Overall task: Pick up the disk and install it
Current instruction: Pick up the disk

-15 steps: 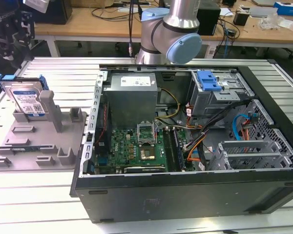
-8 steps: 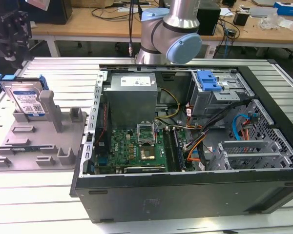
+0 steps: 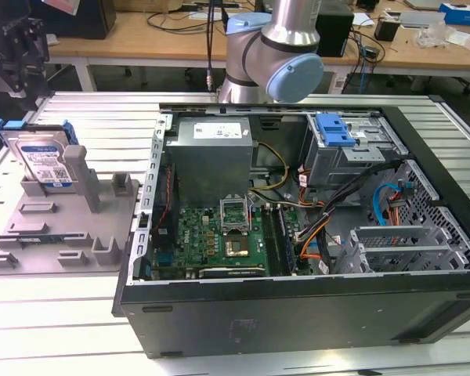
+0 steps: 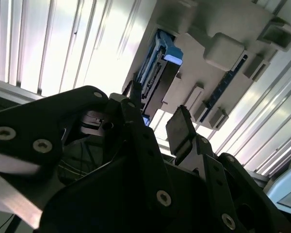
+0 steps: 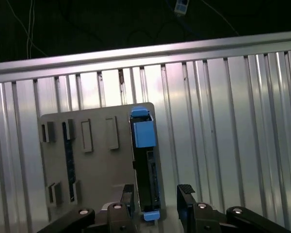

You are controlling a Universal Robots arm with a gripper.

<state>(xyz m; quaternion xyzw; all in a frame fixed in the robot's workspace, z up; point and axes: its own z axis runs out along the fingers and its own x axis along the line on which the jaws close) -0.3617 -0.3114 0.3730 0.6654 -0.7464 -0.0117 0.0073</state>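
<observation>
Ribbed table [image 3: 86,117]: disk [image 3: 43,157] upright in fixture [image 3: 63,227]; in both wrist views pincer [image 5: 157,190] released.

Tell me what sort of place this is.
Probably a robotics lab workbench: an opened computer case on a slatted metal table, the disk standing in a grey fixture, and cluttered wooden desks behind.

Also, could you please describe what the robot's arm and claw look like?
The arm is a smooth silver-grey tube with rounded joints, closed by a pale blue round cap. The claw is matte black, built from flat linked bars held by silver screws, and its two fingers end in flat rectangular pads.
</observation>
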